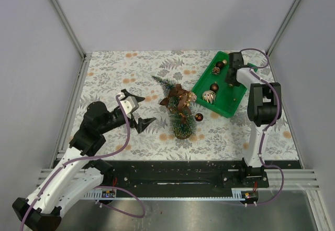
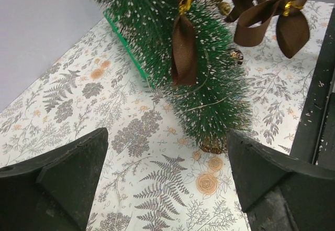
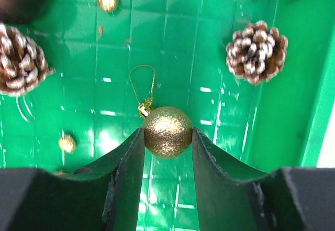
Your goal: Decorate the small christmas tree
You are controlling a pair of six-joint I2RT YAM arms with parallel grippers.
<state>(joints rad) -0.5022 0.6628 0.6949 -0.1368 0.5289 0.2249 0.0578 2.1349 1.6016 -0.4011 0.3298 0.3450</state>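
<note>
Two arms at work over the fern-print tablecloth (image 1: 115, 74), as I see them from the control desk. The small christmas tree (image 1: 177, 110) appears to lie on its side near the middle of the cloth, its tip toward the far left and its base toward the near edge. It sits just left of the green tray (image 1: 211, 103). Brown ribbon bows (image 1: 178, 99) with gold ties already sit among its frosted branches, and a small dark ball (image 1: 199, 117) rests on the cloth just beside its right flank.

My left gripper (image 1: 138, 105) hovers high over the cloth to the left of the tree, jaws spread wide and holding nothing. Its wrist camera looks between the two black fingers at the lower branches and the wooden base.

My right gripper (image 3: 167, 129) is down inside the tray. Its two fingers press against opposite sides of a gold glitter ball (image 3: 168, 136), whose thin gold loop trails away across the tray floor. I cannot tell whether the ball has left the floor.

Two frosted pine cones (image 3: 256, 52) lie in the tray, one to each side of the ball, among a few small gold beads (image 3: 107, 0).
</note>
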